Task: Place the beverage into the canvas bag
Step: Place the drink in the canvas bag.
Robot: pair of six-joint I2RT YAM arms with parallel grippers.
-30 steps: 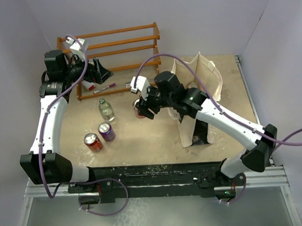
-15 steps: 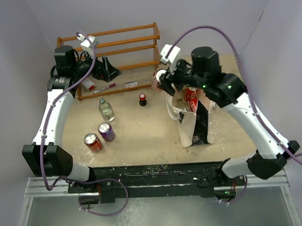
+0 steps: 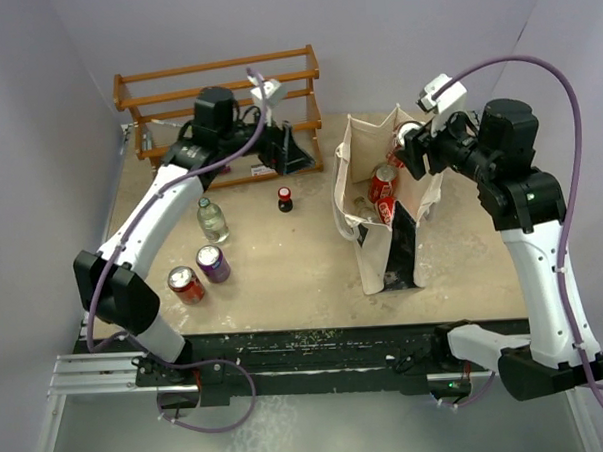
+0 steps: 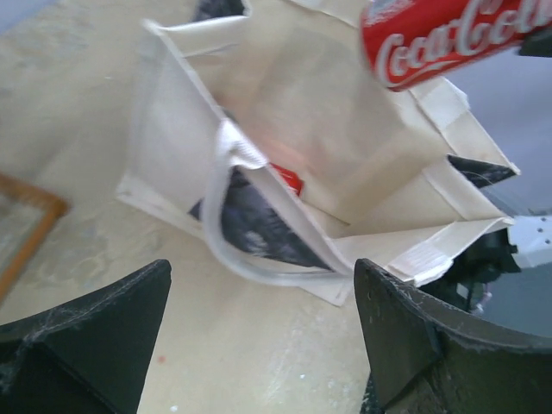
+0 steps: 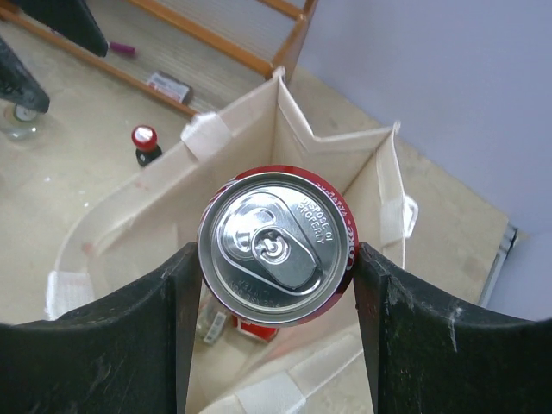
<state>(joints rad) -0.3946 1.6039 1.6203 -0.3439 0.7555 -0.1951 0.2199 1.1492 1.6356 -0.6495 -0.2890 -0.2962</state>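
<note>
The cream canvas bag (image 3: 374,245) stands open at centre right; it also shows in the right wrist view (image 5: 138,216) and the left wrist view (image 4: 293,103). My right gripper (image 3: 406,147) is shut on a red Coca-Cola can (image 5: 276,246) and holds it over the bag's mouth; the can also shows in the left wrist view (image 4: 448,39). Another red can (image 3: 383,185) lies inside the bag. My left gripper (image 3: 290,152) is open and empty in front of the rack, left of the bag; its fingers (image 4: 86,336) frame bare table.
A wooden rack (image 3: 215,90) stands at the back left. A small dark bottle with a red cap (image 3: 284,198), a clear bottle (image 3: 212,220), a purple can (image 3: 213,262) and a red can (image 3: 186,284) stand on the table left of the bag.
My right gripper has carried the Coca-Cola can up and to the right, from the table left of the bag to above its mouth. My left arm has swung right toward the bag.
</note>
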